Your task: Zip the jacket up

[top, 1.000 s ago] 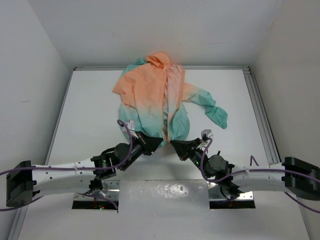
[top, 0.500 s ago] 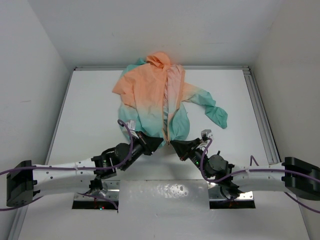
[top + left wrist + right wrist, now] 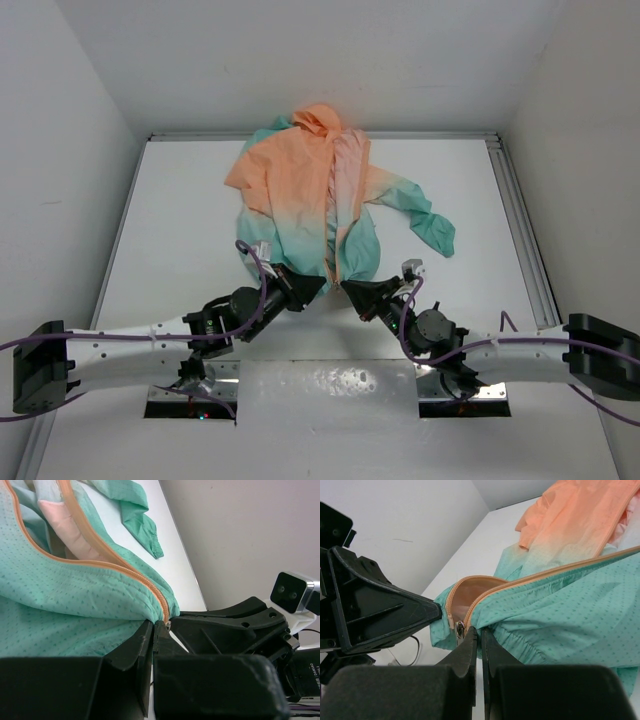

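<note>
Found jacket [image 3: 318, 195] lying on table [image 3: 180, 220], hood [image 3: 318, 118] toward far wall, teal hem nearest the arm bases. Noted front open, with pale lining showing between the two orange zipper [image 3: 95, 547] tapes. Saw one sleeve [image 3: 425, 220] stretched out to the right, teal cuff resting on the table. Logged left gripper [image 3: 318, 284] pinched tight on the teal hem of one front panel, right at the bottom end of its zipper tape. Logged right gripper [image 3: 348, 289] likewise closed, fingers almost together, clamping the hem of the other panel. Observed metal slider [image 3: 460, 628] hanging at that tape's lower end, just beside the right fingertips. Recorded both grippers pointed tip to tip, near each other; could not tell whether the tips touched.
</note>
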Tool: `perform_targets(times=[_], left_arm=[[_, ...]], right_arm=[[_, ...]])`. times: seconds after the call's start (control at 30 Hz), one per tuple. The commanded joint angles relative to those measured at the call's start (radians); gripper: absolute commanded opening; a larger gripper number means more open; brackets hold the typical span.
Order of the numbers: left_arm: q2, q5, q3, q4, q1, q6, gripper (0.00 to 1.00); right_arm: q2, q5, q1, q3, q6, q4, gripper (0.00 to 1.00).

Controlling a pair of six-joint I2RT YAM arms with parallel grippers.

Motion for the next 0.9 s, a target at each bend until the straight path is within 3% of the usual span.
perform_targets(times=[0.0,0.87], left_arm=[[0.001,-0.003,-0.004,0.058,0.012,0.003,0.00],[0.030,-0.033,0.022,0.013,0.012,-0.004,0.00]], right_arm=[[0.008,0.007,0.010,0.015,-0.017,0.021,0.00],[0.011,0.017,0.032,0.028,-0.062,0.018,0.00]])
